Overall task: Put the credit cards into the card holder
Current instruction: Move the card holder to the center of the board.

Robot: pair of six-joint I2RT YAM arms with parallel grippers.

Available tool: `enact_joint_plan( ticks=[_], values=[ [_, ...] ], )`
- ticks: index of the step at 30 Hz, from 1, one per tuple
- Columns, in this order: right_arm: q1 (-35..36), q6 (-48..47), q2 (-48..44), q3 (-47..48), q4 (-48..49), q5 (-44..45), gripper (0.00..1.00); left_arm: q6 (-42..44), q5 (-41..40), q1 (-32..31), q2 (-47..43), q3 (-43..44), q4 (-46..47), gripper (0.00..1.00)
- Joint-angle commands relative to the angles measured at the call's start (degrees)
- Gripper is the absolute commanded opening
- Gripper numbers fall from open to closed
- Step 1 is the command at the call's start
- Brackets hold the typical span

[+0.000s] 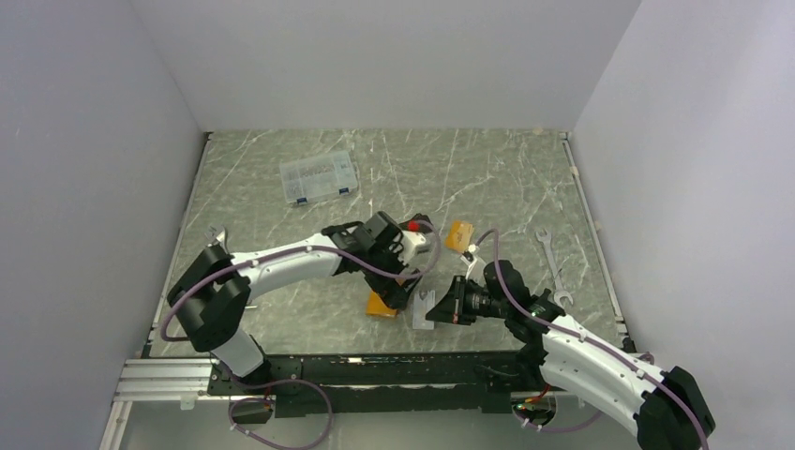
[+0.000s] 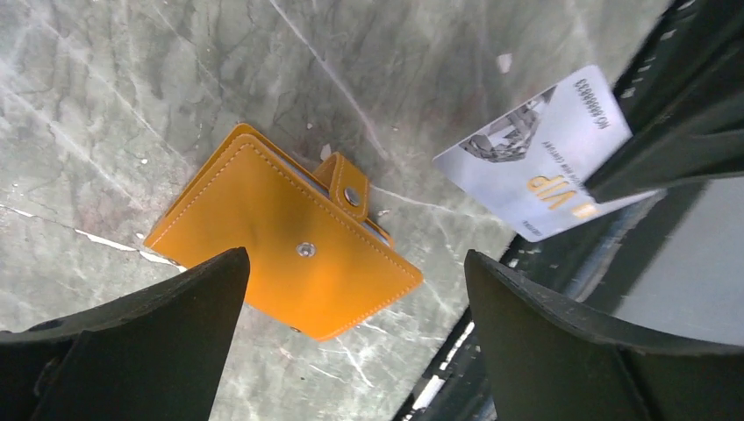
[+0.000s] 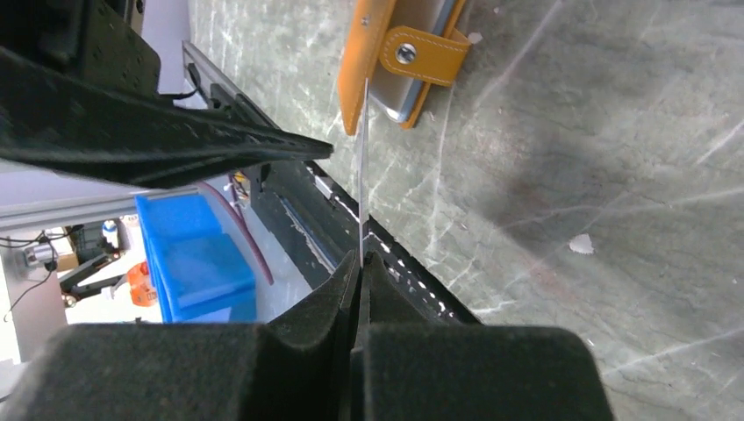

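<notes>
On marbled table (image 1: 281, 187), white walls (image 1: 375, 56) | left fingers (image 2: 149, 342) spread over card holder (image 2: 281, 246) | right fingers (image 3: 307, 351) clamp silver card (image 2: 535, 167)

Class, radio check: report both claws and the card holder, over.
Left claw open over card holder. Right claw shut on silver card. Holder folded, unsnapped.

The tabletop (image 1: 487, 169) carried one orange card holder (image 2: 289, 254), one clear compartment box (image 1: 319, 176) and two wrenches (image 1: 550, 258). One whitish credit card (image 2: 535, 167) was plain to count; the cards in the orange-tan stack (image 1: 458, 235) could not be counted. Two end effectors showed: the left end effector (image 2: 355, 263) and the right end effector (image 3: 361, 263).
</notes>
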Motion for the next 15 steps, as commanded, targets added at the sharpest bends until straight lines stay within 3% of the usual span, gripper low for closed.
enact_joint_plan(
  ticks=[1,5,15],
  values=[
    [0.3,1.0,-1.7,-1.6,0.7,0.0,0.00,7.3,-15.9,-6.2,2.7,3.8,-3.2,0.99],
    [0.3,0.9,-4.4,-2.8,-0.8,1.0,0.00,10.1,-25.0,-10.6,4.1,5.8,-4.7,0.99],
    [0.2,2.9,-13.4,-6.6,-5.0,4.2,0.00,13.3,-33.2,-15.3,6.6,6.4,-4.7,0.99]
  ],
)
